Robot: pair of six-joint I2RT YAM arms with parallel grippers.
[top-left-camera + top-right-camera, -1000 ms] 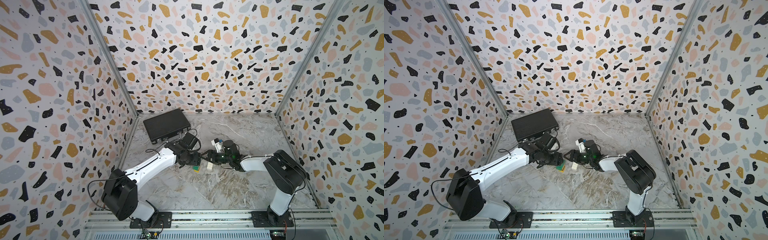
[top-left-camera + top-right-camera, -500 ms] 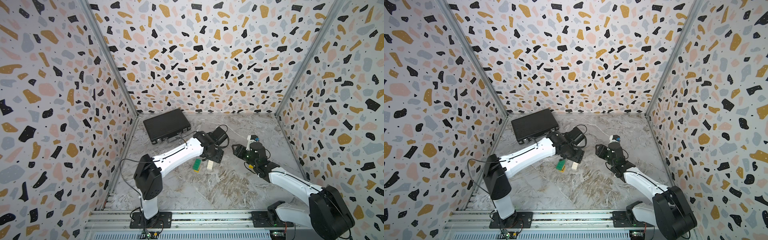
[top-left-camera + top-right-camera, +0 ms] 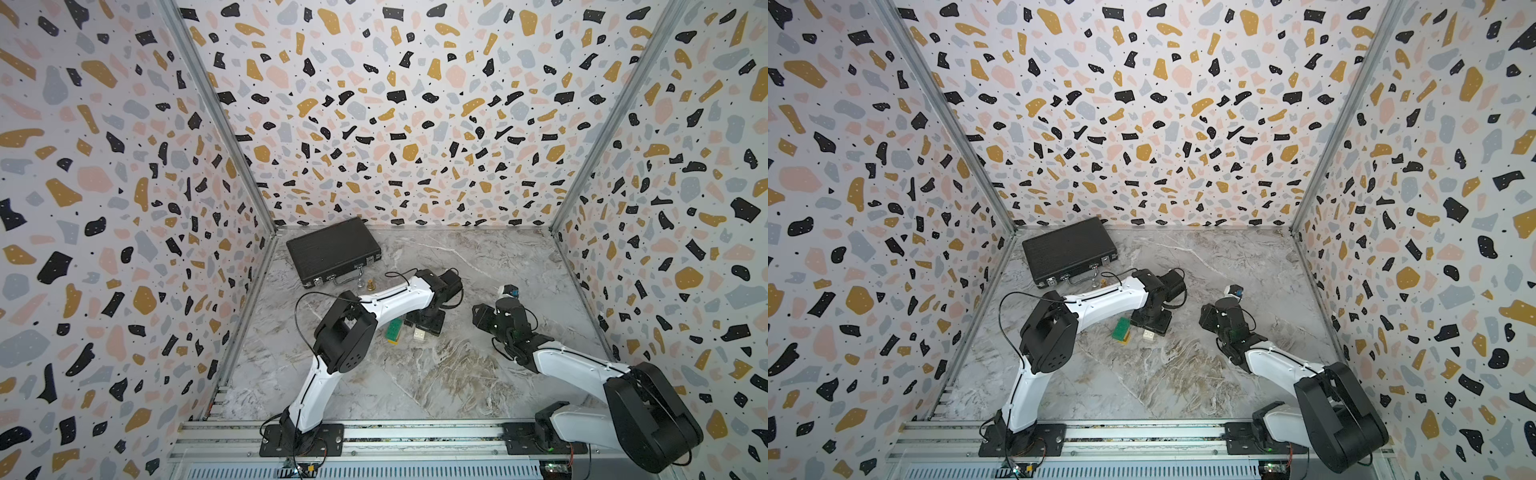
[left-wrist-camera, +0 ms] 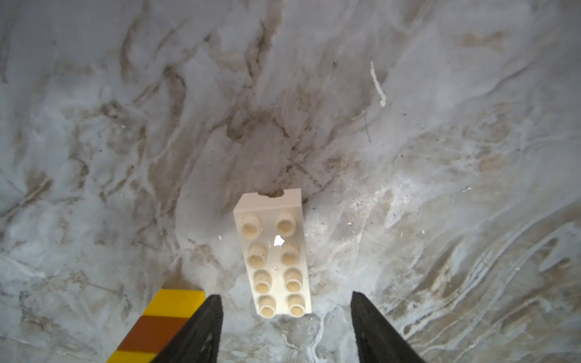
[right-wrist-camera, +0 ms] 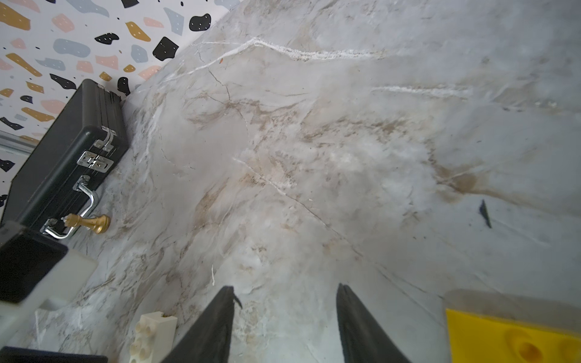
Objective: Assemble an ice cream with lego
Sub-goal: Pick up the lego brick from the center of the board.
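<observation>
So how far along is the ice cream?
Done: the yellow-brown-yellow stick is stacked, with the green brick on top. In hand: nothing yet; the open left hand straddles the white brick, right hand open and empty. Still to do: white brick, then yellow brick.

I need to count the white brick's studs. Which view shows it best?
The left wrist view: the white brick lies close, studs up, all eight countable. In both top views the brick is tiny, studs unreadable; the right wrist view crops it at the frame edge.
</observation>
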